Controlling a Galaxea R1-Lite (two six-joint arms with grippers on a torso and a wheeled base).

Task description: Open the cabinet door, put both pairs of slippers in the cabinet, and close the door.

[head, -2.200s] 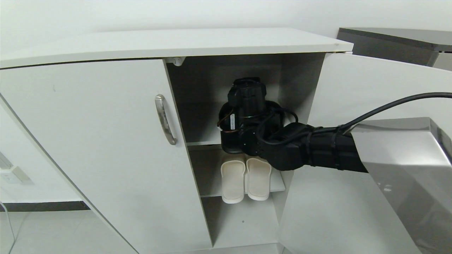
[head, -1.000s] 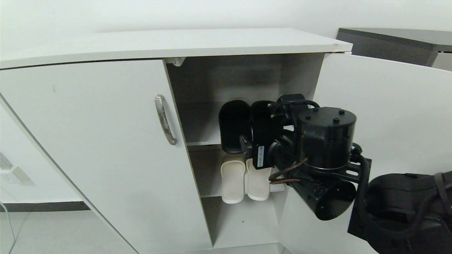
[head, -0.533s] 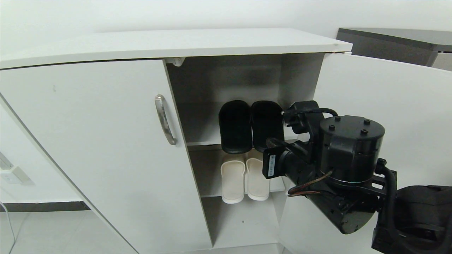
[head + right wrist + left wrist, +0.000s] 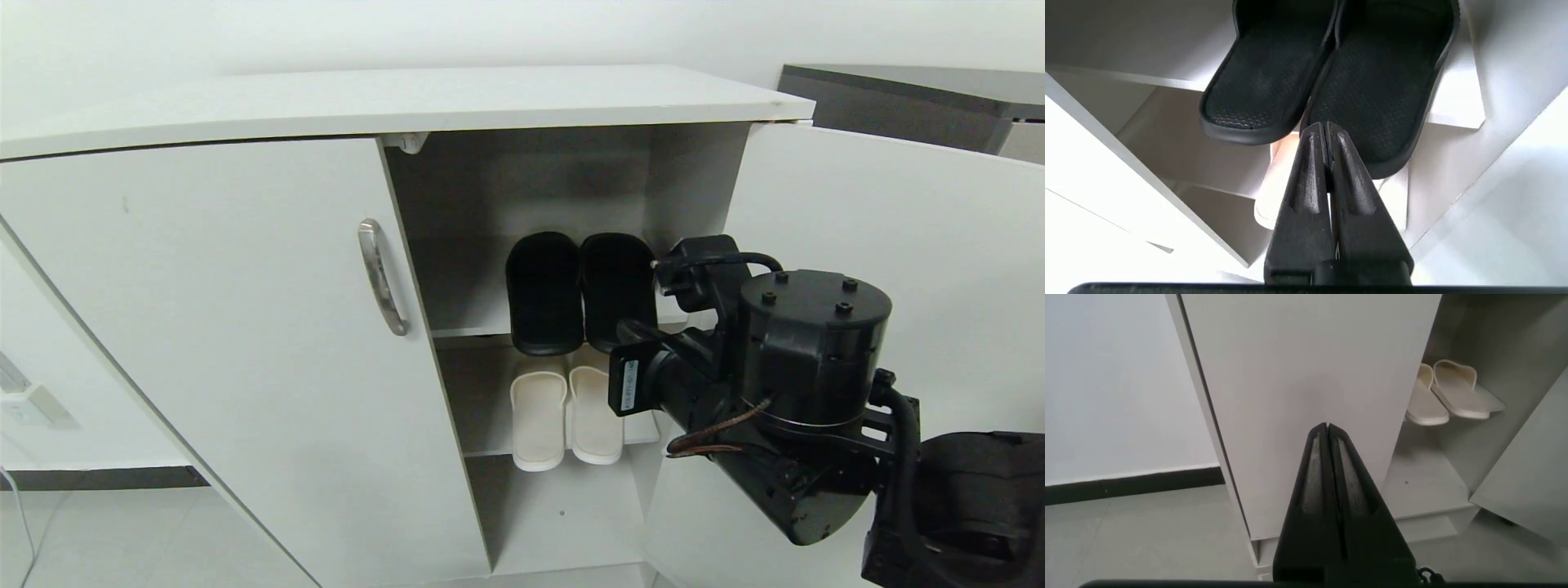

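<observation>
The black slippers [image 4: 580, 290] lay side by side on the upper shelf [image 4: 465, 331] of the cabinet [image 4: 408, 98], just right of centre in the head view, with their near ends reaching past the shelf's front edge. Directly beneath them the white slippers [image 4: 567, 416] sat as a pair on the shelf below [image 4: 490, 451], also poking slightly over its edge. The right door [image 4: 898, 212] stood swung open across the right side of the frame, while the left door [image 4: 204, 327] was closed, its metal handle [image 4: 382, 278] upright near its inner edge. The right arm [image 4: 800, 392] filled the lower right of the head view, in front of the open door and just beside the slippers. In the right wrist view the right gripper [image 4: 1327, 128] had its fingers pressed together with nothing between them, pointing at the near ends of the black pair. The left gripper [image 4: 1327, 427] was likewise closed and empty, facing the lower part of the closed door above the grey floor [image 4: 1135, 539]. A dark piece of furniture [image 4: 898, 94] showed in the upper right corner.
</observation>
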